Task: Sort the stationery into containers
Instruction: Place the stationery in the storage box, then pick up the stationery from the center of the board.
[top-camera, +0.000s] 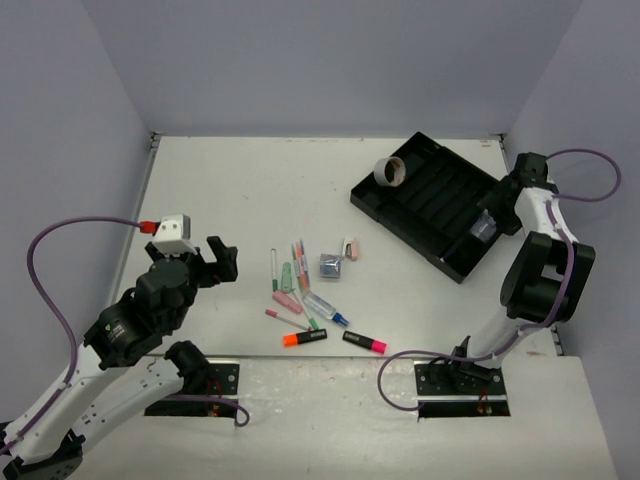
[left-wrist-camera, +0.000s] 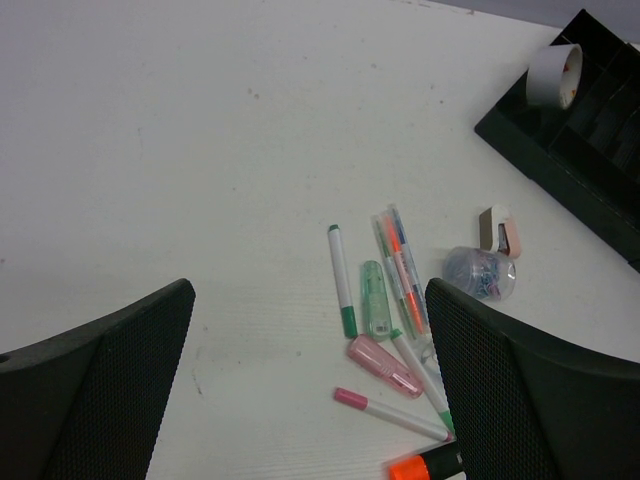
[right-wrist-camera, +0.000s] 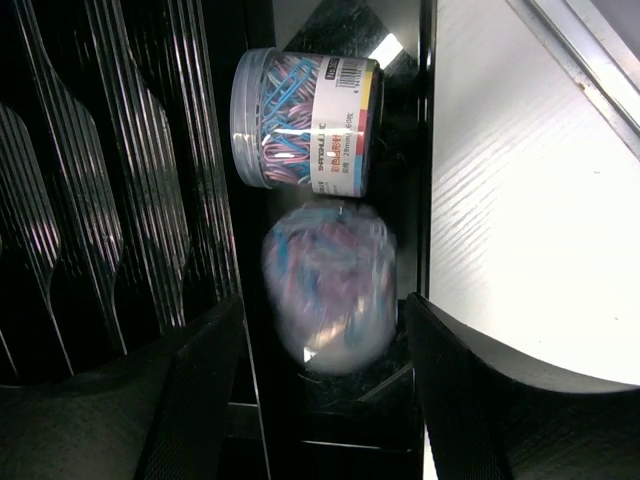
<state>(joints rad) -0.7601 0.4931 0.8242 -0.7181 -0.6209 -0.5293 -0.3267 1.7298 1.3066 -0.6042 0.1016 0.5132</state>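
Observation:
The stationery lies mid-table: thin pens (top-camera: 295, 275), an orange-ended highlighter (top-camera: 305, 339), a pink-ended one (top-camera: 365, 343), a shiny clip tub (top-camera: 331, 265) and a pink eraser (top-camera: 351, 249). The black divided tray (top-camera: 430, 205) sits far right with the grey tape ring (top-camera: 388, 172) at its far end. My left gripper (top-camera: 215, 262) is open and empty left of the pile; its view shows the pens (left-wrist-camera: 342, 280) ahead of my left gripper (left-wrist-camera: 310, 340). My right gripper (right-wrist-camera: 325, 350) is open over the tray's end compartment. A blurred clip tub (right-wrist-camera: 328, 285) sits between its fingers, apart from both. Another clip tub (right-wrist-camera: 305, 122) lies beyond.
The tray's long ribbed compartments (right-wrist-camera: 120, 180) run to the left of the right gripper. The white table (right-wrist-camera: 530, 220) lies just past the tray wall (right-wrist-camera: 427, 150). Purple walls enclose the table on three sides.

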